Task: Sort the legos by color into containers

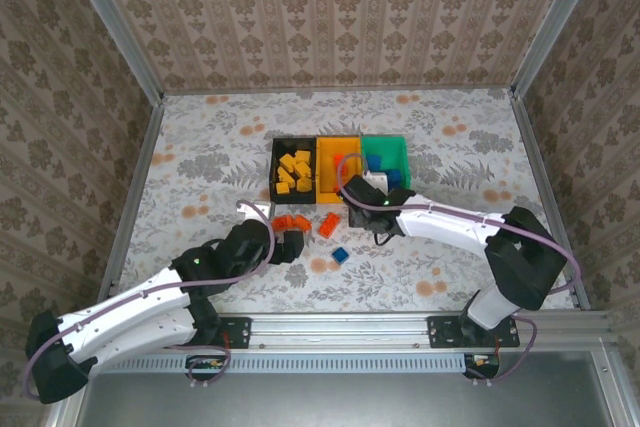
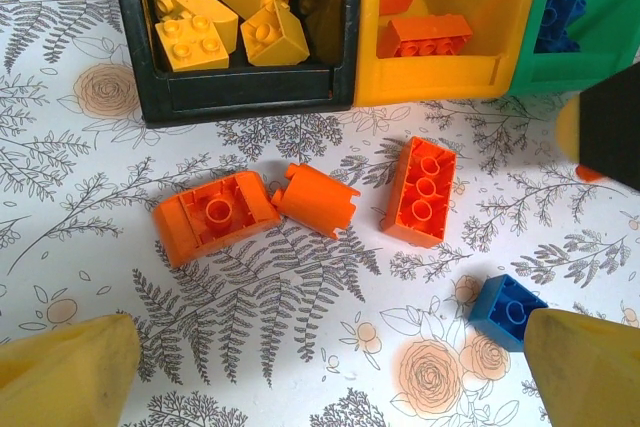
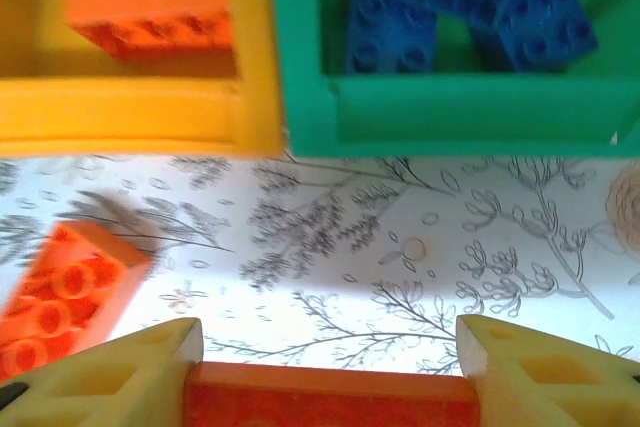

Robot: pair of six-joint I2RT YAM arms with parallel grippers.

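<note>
You see a floral cloth (image 1: 200, 147); patterned walls (image 1: 340, 7) rise around the cloth on three sides, and a metal rail (image 1: 340, 323) runs along its near edge.

in the right wrist view the red-orange plastic brick (image 3: 330, 399) is cut off at the near edge; a second red-orange brick (image 3: 55, 302), left, is blurred and cropped. the green plastic bin (image 3: 450, 127) loses its far side.

Robot lab test cell: silver aluminium-profile frame (image 1: 340, 325), damask-wallpaper panel walls (image 1: 340, 17), floral-print bench (image 1: 200, 147) inside.
</note>
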